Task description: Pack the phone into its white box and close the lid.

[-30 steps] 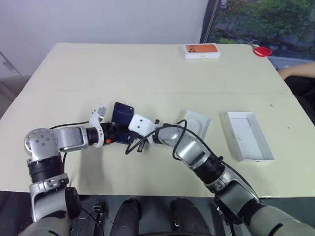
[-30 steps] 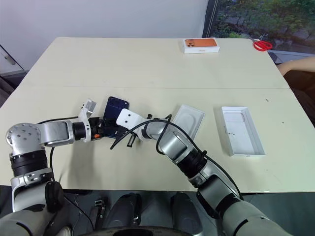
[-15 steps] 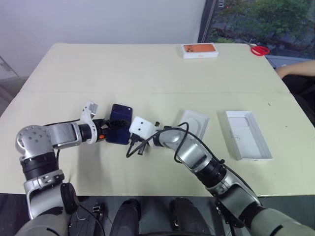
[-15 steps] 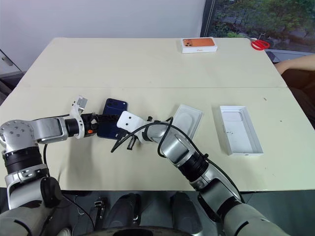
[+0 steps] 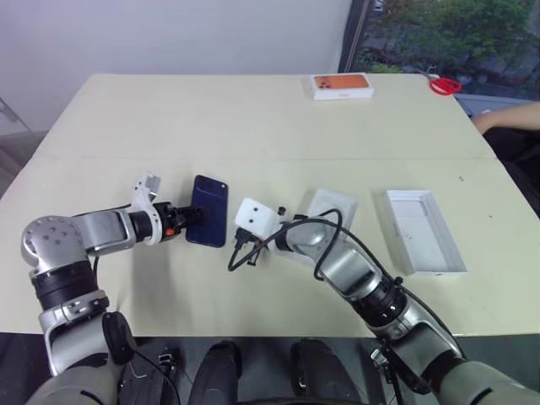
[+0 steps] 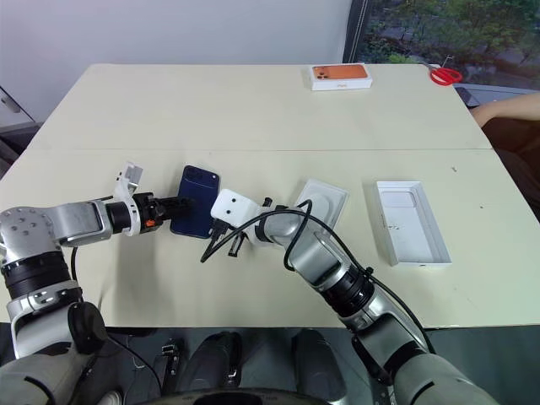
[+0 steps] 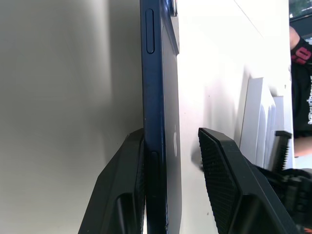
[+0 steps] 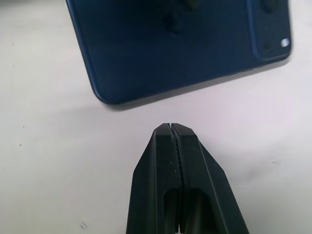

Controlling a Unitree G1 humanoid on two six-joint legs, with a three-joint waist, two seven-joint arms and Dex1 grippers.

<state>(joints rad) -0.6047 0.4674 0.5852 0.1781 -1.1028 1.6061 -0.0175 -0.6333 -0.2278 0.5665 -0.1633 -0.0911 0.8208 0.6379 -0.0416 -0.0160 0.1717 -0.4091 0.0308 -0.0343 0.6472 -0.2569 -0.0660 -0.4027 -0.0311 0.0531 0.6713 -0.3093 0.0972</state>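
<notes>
My left pincer (image 5: 182,226) straddles the phone (image 5: 208,222), one finger touching, not yet clamped; its long axis points up-frame. My right pincer (image 8: 174,127), together, sits just beside.

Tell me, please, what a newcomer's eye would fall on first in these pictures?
Most striking is the navy phone near the table's front left, with the left gripper around its edge: one finger touches it, the other stands apart. The right gripper, shut and empty, points at the phone from just beside it. Farther right sit a white insert and an open white box, with an orange-pictured box at the far edge.
</notes>
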